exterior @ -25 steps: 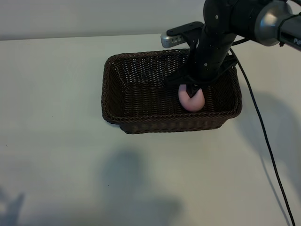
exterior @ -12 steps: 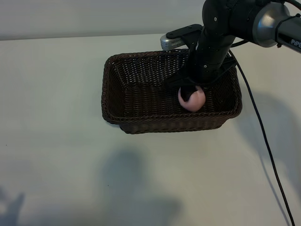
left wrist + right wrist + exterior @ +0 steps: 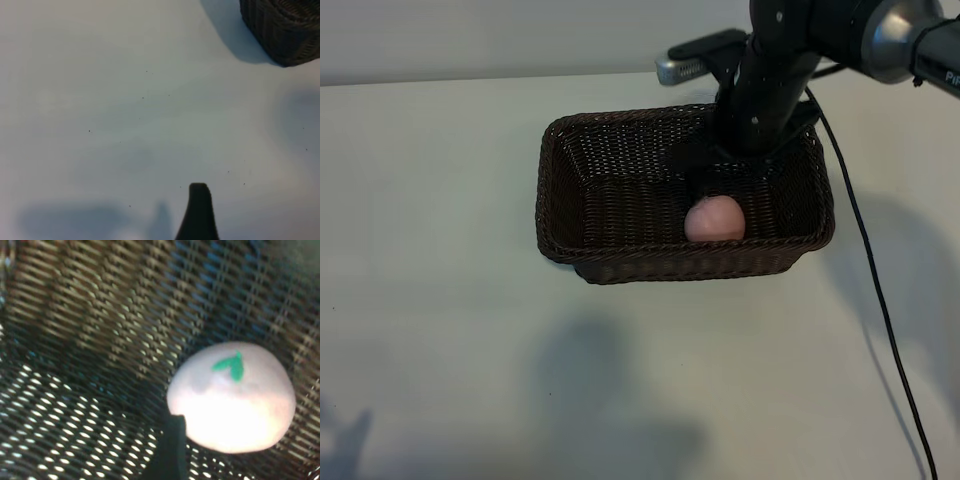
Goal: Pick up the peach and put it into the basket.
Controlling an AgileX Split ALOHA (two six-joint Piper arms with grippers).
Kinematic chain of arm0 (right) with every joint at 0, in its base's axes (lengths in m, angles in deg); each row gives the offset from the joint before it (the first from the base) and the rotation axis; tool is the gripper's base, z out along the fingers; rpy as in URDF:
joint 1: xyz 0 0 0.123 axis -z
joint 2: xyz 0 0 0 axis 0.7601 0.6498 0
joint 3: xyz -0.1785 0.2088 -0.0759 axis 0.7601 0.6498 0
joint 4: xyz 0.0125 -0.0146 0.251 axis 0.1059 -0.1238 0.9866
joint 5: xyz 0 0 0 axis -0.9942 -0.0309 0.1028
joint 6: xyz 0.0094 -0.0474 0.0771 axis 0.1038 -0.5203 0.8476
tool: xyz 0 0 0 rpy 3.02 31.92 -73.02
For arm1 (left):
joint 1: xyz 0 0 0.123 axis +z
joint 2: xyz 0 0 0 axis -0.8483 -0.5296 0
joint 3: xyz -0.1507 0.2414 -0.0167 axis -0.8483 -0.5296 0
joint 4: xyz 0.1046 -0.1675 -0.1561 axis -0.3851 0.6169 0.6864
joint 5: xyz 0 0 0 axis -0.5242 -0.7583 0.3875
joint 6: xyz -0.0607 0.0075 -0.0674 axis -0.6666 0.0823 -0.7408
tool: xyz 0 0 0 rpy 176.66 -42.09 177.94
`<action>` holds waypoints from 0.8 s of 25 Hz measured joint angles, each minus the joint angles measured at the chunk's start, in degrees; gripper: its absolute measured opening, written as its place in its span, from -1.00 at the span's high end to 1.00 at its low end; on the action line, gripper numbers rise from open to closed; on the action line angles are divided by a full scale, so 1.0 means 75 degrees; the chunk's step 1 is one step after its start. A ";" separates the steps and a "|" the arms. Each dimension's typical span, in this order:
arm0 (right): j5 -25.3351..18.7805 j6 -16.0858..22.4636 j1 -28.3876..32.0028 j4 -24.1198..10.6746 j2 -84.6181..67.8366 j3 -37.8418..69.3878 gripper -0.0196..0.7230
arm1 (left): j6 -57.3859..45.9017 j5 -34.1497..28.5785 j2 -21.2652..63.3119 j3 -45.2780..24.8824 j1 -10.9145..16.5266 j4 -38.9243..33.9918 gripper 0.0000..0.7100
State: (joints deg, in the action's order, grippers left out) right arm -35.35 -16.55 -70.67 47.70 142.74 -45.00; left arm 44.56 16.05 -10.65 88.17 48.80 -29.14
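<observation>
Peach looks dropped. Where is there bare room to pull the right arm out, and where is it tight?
Straight up is free: the right gripper hangs open above the peach. The basket floor left of the peach is bare. Tight spot: peach against the near wall.

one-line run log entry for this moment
peach: inside basket, released | right gripper: open above peach | left gripper: idle over table

A pale, plain counter (image 3: 440,300) is seen filling most of the exterior view, with soft grey shadows cast across its near part. A lighter wall (image 3: 470,35) is seen behind its far edge. A thin black cable (image 3: 880,300) is trailed across its right side.
</observation>
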 joint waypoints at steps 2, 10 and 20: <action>-0.0201 0.0018 0.0032 -0.0102 -0.0017 -0.0275 -0.87 | 0.0000 0.0000 0.0000 0.0000 0.0000 0.0000 -0.66; -0.0937 0.0268 0.1164 -0.0808 -0.0312 -0.0880 -0.83 | 0.0000 0.0000 0.0000 0.0000 0.0000 0.0000 -0.66; -0.1029 0.0171 0.3538 -0.0955 -0.0455 -0.0894 -0.78 | 0.0000 0.0000 0.0000 0.0000 0.0000 0.0000 -0.66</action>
State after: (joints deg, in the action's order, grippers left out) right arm -43.07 -15.27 -44.13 40.54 139.33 -51.70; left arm 44.56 16.05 -10.65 88.17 48.80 -29.14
